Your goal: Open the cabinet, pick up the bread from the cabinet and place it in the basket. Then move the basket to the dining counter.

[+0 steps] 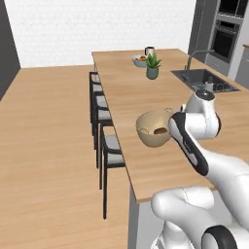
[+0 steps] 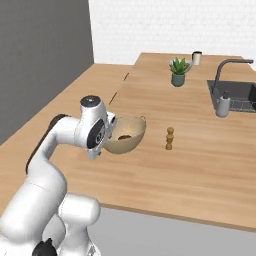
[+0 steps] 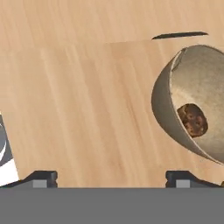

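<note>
On the dining counter: basket rests on the light-wood top, near the edge closest to the base, tan, bowl-shaped, a loop handle visible at the rim.
Bread: bread, a dark brown lump, lies inside the basket at the bottom; also seen in the left base view and the right base view.
Basket, hand view: basket sits at the right of the picture, mouth turned toward the camera; bare wood beside it.
Gripper: gripper, both dark tips spread wide at the bottom of the hand view, nothing between them; released. The basket lies off to one side of the tips, not between them.
Arm: wrist and forearm sit just beside the basket, on its near side, and hide part of the rim in both base views.
Pepper mill: small brown pepper mill stands upright on the counter, near the basket, apart from it.
Far end: potted plant, mug, bowl of fruit.
Sink: sink with a curved faucet; soap bottle next to it.
Stools: dark stools line the counter's long side.
</note>
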You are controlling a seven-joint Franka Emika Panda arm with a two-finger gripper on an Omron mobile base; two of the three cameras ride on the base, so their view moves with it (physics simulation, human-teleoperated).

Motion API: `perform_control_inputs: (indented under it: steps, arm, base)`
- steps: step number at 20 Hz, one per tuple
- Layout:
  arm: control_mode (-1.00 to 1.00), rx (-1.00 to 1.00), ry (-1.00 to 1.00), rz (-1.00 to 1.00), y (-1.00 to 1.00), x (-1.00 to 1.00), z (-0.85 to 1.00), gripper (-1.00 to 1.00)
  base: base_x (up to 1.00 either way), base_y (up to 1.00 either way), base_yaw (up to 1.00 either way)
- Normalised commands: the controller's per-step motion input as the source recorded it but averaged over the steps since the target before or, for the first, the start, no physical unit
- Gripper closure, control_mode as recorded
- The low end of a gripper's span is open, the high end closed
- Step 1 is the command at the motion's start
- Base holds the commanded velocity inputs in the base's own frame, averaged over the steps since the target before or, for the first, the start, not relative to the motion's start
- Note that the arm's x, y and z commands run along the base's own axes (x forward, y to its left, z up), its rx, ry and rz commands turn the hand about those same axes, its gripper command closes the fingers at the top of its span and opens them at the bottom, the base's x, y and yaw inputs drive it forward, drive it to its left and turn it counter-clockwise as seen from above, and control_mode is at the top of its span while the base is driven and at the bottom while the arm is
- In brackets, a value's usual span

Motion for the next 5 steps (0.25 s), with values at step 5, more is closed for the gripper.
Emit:
perform_control_inputs:
  steps: [5]
  arm:
    - [-1.00,0.32,0.00,-0.47,0.15,-1.00,0.08,-1.00]
  base:
    - [0.00,0.00,0.00]
